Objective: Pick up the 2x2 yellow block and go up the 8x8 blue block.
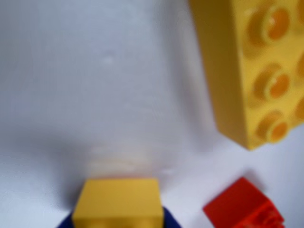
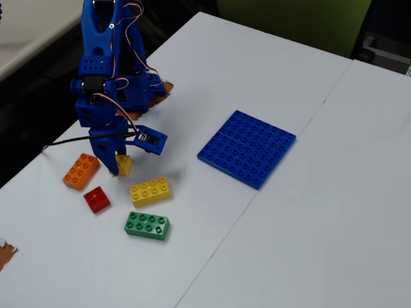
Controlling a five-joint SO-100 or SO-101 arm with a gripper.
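The 2x2 yellow block (image 2: 124,165) sits between the fingers of my blue gripper (image 2: 119,165), which is shut on it at the left of the table in the fixed view. In the wrist view the block (image 1: 118,205) fills the bottom centre, with blue jaw tips showing on either side of it. I cannot tell whether it is touching the table or just off it. The 8x8 blue block (image 2: 247,147) lies flat on the white table well to the right of the gripper and is out of the wrist view.
A longer yellow brick (image 2: 150,190) (image 1: 256,71) lies just right of the gripper. A red brick (image 2: 97,199) (image 1: 244,206), an orange brick (image 2: 81,171) and a green brick (image 2: 147,225) lie around it. The table's left edge is close by.
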